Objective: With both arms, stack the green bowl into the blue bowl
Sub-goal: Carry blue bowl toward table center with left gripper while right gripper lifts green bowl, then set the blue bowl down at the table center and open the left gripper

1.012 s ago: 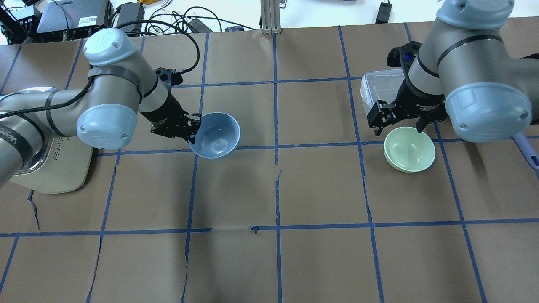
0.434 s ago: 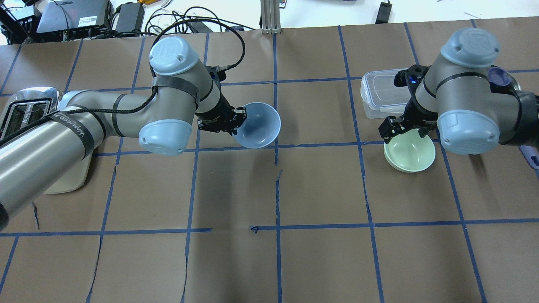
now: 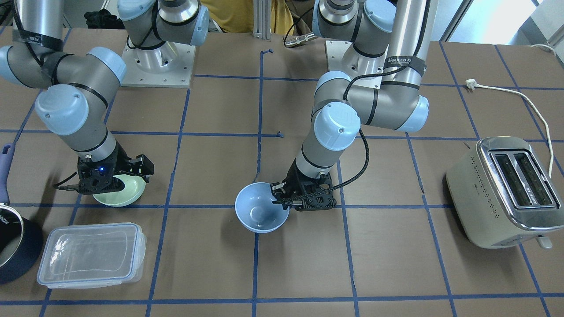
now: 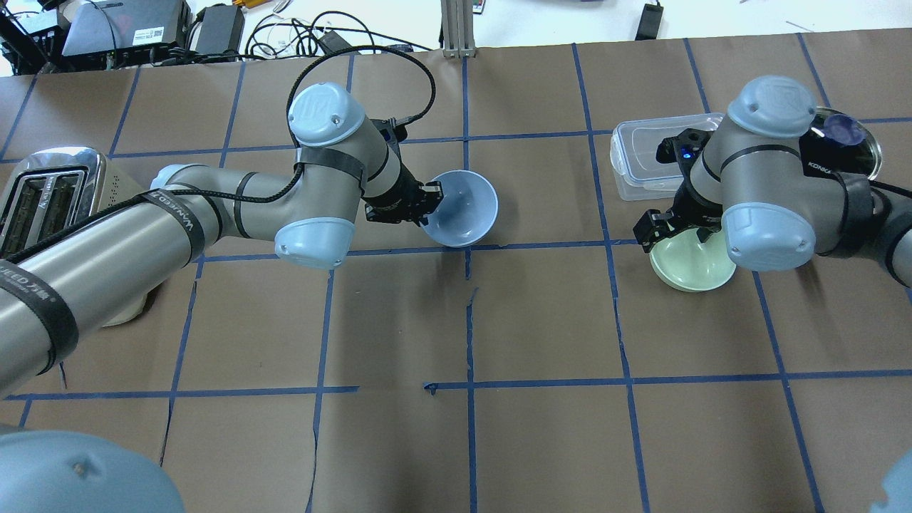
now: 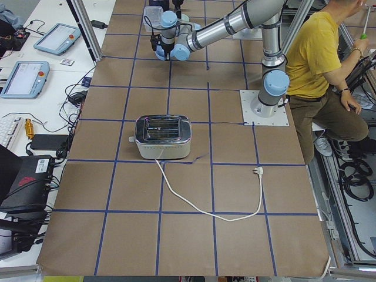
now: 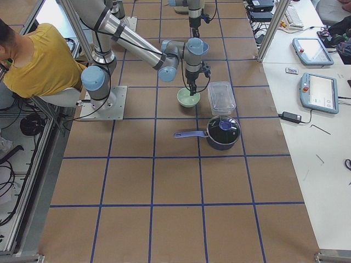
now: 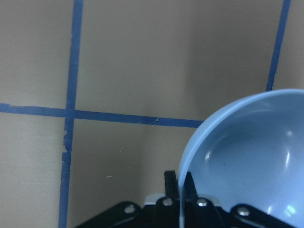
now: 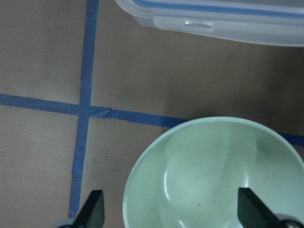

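The blue bowl (image 4: pixel 463 210) is held at its rim by my left gripper (image 4: pixel 427 203), which is shut on it near the table's middle. The bowl is tilted; it also shows in the front view (image 3: pixel 260 215) and the left wrist view (image 7: pixel 247 166). The green bowl (image 4: pixel 687 267) rests on the table at the right, also in the front view (image 3: pixel 128 193). My right gripper (image 4: pixel 673 224) is open low over it. In the right wrist view one fingertip (image 8: pixel 95 209) sits outside the green bowl's (image 8: pixel 213 175) rim and the other over its inside.
A clear plastic container (image 4: pixel 641 157) lies just beyond the green bowl. A dark blue saucepan (image 3: pixel 13 246) stands at the far right of the robot. A toaster (image 4: pixel 43 192) with its cord (image 3: pixel 528 97) stands at the robot's left. A person in yellow (image 5: pixel 317 53) sits behind the robot.
My left arm has carried the blue bowl to the right, toward the table's middle. My right gripper has come down closer over the green bowl, which has not moved.
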`<state>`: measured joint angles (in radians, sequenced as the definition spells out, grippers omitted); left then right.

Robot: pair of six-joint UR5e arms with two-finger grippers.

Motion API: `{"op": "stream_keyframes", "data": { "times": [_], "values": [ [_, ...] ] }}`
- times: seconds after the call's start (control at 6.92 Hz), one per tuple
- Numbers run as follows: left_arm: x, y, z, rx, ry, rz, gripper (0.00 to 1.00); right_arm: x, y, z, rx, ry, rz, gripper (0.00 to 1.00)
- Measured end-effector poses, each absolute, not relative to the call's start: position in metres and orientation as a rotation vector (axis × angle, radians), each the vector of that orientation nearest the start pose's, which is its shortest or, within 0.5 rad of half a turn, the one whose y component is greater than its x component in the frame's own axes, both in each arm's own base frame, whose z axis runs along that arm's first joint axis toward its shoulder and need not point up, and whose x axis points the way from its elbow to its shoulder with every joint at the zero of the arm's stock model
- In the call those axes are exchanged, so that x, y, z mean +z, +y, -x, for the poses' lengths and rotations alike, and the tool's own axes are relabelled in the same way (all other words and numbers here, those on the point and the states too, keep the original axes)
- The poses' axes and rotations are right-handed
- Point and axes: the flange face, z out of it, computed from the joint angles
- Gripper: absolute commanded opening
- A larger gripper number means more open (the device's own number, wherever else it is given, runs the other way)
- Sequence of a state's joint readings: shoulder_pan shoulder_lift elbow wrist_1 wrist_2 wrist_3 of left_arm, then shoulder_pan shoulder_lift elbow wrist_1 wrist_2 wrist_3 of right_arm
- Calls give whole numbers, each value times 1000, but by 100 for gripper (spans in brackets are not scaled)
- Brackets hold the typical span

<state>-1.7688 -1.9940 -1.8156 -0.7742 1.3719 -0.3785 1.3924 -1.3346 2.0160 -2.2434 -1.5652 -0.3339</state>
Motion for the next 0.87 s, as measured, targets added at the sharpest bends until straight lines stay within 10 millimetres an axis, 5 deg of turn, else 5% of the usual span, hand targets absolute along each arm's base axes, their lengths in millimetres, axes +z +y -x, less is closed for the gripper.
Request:
{"op": "stream_keyframes", "data": {
  "times": [0.14, 0.29, 0.43, 0.58, 0.87],
  "values": [
    [216, -551, 275, -106, 3356, 281, 10, 221, -519, -43, 28, 3119, 264, 99],
    [213, -551, 281, -114, 3356, 267, 70, 216, -520, -44, 38, 3114, 282, 79],
    [215, -549, 283, -124, 3354, 255, 81, 212, -521, -45, 39, 3099, 299, 46],
    [222, -549, 281, -149, 3349, 242, 87, 208, -522, -47, 38, 3080, 312, 0],
    [241, -557, 259, -200, 3295, 181, 96, 205, -523, -47, 42, 3073, 319, 0]
  ]
}}
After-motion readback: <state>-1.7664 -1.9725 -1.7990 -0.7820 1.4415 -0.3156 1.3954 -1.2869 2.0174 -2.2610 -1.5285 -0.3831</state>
